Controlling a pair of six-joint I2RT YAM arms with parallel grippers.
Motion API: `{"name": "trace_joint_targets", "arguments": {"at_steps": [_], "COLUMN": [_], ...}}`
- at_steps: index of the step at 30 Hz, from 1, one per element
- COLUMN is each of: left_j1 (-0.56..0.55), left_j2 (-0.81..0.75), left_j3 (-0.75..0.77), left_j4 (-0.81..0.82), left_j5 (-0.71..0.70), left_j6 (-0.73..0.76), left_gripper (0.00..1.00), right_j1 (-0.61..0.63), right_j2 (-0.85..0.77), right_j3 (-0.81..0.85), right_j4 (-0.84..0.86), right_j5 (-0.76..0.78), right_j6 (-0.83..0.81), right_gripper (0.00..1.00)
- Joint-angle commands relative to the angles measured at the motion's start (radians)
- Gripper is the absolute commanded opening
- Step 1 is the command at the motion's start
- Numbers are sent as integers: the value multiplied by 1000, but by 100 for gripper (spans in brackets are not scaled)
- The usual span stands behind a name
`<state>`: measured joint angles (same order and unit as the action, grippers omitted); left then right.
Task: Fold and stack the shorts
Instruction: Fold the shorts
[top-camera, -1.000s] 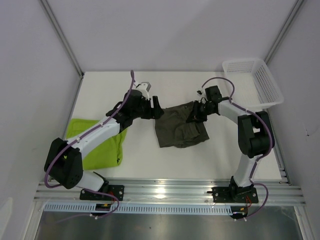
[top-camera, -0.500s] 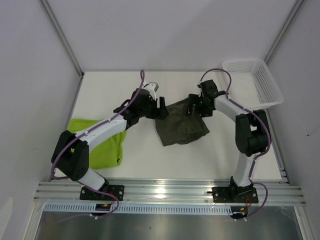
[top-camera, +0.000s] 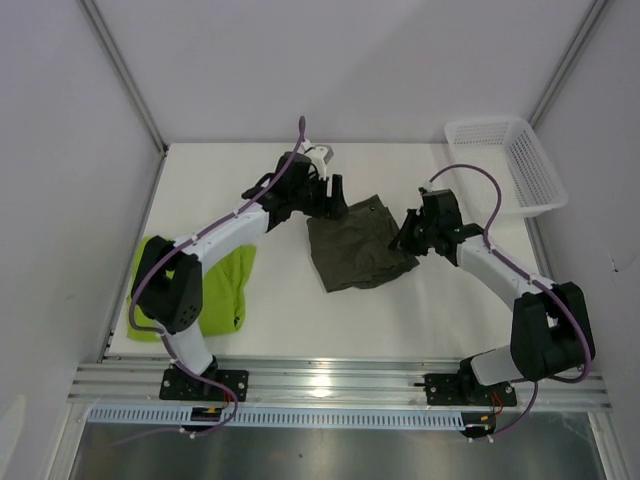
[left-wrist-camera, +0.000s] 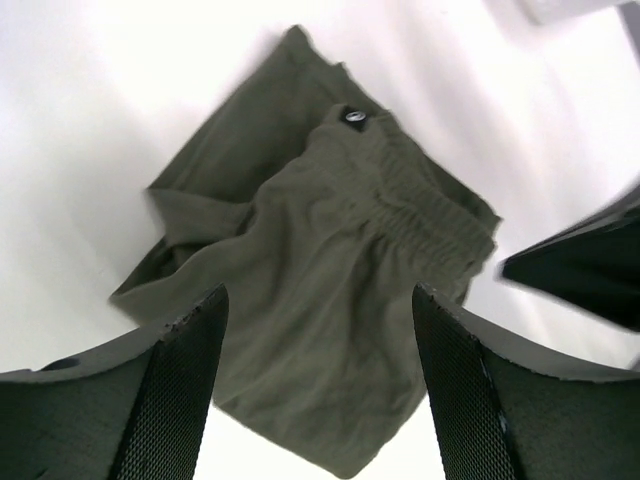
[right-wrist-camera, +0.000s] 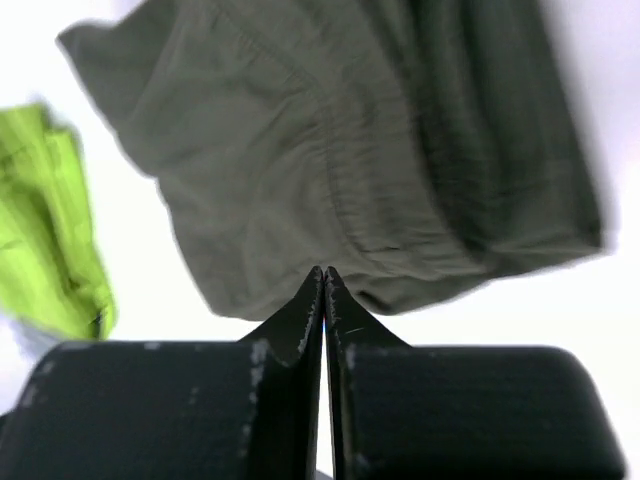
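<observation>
Olive-grey shorts (top-camera: 358, 252) lie between left gripper (top-camera: 335, 198) and right gripper (top-camera: 402, 241)

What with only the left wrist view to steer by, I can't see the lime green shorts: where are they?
Observer: The lime green shorts lie at the near left corner of the table, partly under the left arm.
Operator: And the blurred black shape on my right?
Observer: That is the right tool, shut, its tips at the right edge of the olive shorts.
</observation>
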<state>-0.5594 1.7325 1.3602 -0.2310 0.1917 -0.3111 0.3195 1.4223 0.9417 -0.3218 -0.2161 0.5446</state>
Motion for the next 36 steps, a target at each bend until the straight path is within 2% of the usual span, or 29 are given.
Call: {"name": "trace_joint_targets", "arguments": {"at_steps": [1, 8, 10, 14, 18, 21, 28, 31, 36], "left_j1": [9, 7, 9, 10, 10, 13, 35, 9, -92], "left_j2": [53, 194, 234, 321, 401, 475, 406, 336, 188], "left_j3": [85, 164, 187, 214, 253, 267, 128, -23, -368], "left_j4": [-13, 12, 4, 2, -5, -25, 120, 157, 364], "left_j5": [170, 365, 425, 431, 373, 226, 72, -140, -309], "left_j6": [29, 40, 47, 50, 31, 8, -74, -155, -406], "left_gripper": [76, 66, 63, 61, 62, 62, 65, 66, 71], "right_j1": [12, 17, 10, -7, -17, -4, 0, 6, 18], "right_j2": [52, 211, 251, 357, 395, 403, 376, 397, 435], "right_j3": [-35, -6, -6, -23, -64, -55, 46, 123, 284], "right_j4": [211, 359, 357, 331, 343, 320, 115, 40, -39], "right_j5": [-205, -308, -298, -223, -192, -149, 27, 75, 116], "right_j6": [90, 114, 106, 92, 89, 69, -32, -84, -115], "right_gripper": [0, 0, 0, 0, 0, 0, 0, 0, 1]}}
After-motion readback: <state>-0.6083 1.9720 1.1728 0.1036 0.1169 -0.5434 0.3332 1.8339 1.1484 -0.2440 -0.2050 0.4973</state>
